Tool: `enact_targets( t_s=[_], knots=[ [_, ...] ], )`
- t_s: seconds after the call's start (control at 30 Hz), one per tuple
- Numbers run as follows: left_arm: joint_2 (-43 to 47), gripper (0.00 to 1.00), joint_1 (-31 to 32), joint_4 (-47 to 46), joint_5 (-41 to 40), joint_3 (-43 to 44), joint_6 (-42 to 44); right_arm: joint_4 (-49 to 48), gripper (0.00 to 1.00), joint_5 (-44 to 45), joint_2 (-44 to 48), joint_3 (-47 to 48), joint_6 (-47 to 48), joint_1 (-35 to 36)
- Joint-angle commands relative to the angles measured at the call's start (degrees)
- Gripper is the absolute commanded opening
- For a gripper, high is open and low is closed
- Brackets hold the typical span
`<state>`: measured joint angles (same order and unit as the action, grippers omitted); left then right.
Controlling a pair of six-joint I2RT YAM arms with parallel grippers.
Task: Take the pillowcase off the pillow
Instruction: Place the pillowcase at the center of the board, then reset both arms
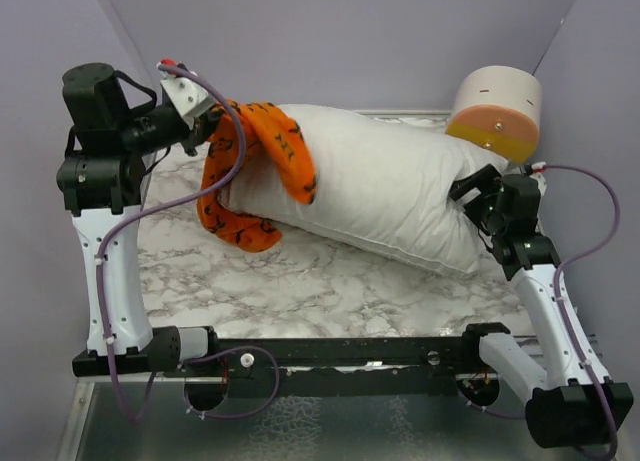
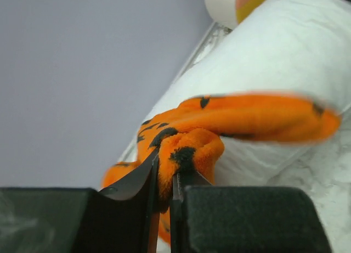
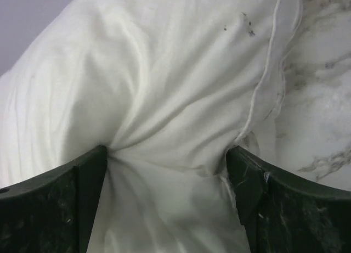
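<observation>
One pillow point(image 1: 380, 181) lies on the tabletop point(image 1: 300, 281). One orange pillowcase point(image 1: 285, 146) drapes over its left end. Left gripper point(image 2: 164, 176): clamped on the pillowcase. Right gripper point(image 3: 166, 154): jaws apart, straddling pillow fabric.

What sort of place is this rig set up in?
Probably a lab test cell, not a bedroom: plain lavender walls box in a marble-patterned tabletop, and a black mounting rail runs along its near edge.
</observation>
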<state>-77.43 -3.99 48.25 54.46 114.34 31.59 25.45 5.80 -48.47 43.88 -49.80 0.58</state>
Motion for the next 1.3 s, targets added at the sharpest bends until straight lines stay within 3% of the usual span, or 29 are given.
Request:
enact_targets(
  t_s=[0.0,0.1,0.13,0.17,0.27,0.37,0.43,0.6,0.73,0.87,1.07,1.17,1.27],
  knots=[
    [5.0,0.27,0.4,-1.3,5.3,-9.5,1.8,-4.6,0.99,-3.0,-1.3,8.0,6.7,3.3],
    [9.8,0.78,0.4,-1.5,3.3,-17.9,5.2,-2.4,1.00,-3.5,-0.9,9.8,9.3,3.3],
    [11.0,0.92,0.4,-2.8,1.2,-20.3,4.4,-1.4,1.00,-3.0,-0.2,10.0,10.4,3.3],
    [11.7,0.98,0.4,-4.7,-1.9,-22.7,2.7,-0.6,1.00,-2.1,1.0,9.8,11.5,3.3],
    [10.6,0.99,0.4,-8.6,-15.5,-28.8,-0.5,-0.1,1.00,3.1,5.4,7.8,16.0,3.3],
    [9.7,0.99,0.1,-19.4,-29.4,-38.5,-6.7,-4.9,1.00,8.8,11.7,2.9,19.2,3.3],
    [9.7,0.99,-1.0,-26.6,-33.2,-45.3,-9.6,-9.1,1.00,12.3,16.1,-1.5,18.8,3.3],
    [9.5,0.99,-3.5,-42.4,-34.8,-62.1,-17.8,-17.0,1.00,18.7,20.2,-12.0,21.2,3.3],
    [8.4,0.99,-3.6,-52.8,-35.0,-73.5,-21.7,-17.8,1.00,20.6,15.2,-16.3,23.4,3.3],
    [7.3,0.99,-3.6,-69.3,-36.4,-84.4,-25.3,-23.5,1.00,25.0,11.7,-21.6,24.2,3.3],
    [2.3,0.99,-3.6,-95.0,-37.8,-96.2,-29.2,-41.6,1.00,27.3,14.4,-32.3,27.1,3.3],
    [-2.4,0.99,-3.6,-105.9,-39.9,-98.1,-32.1,-44.8,1.00,33.2,11.0,-34.4,24.3,3.3],
    [-8.8,0.99,-3.7,-117.6,-41.2,-100.3,-33.6,-51.8,1.00,33.4,6.5,-36.9,25.9,3.3]
  ],
)
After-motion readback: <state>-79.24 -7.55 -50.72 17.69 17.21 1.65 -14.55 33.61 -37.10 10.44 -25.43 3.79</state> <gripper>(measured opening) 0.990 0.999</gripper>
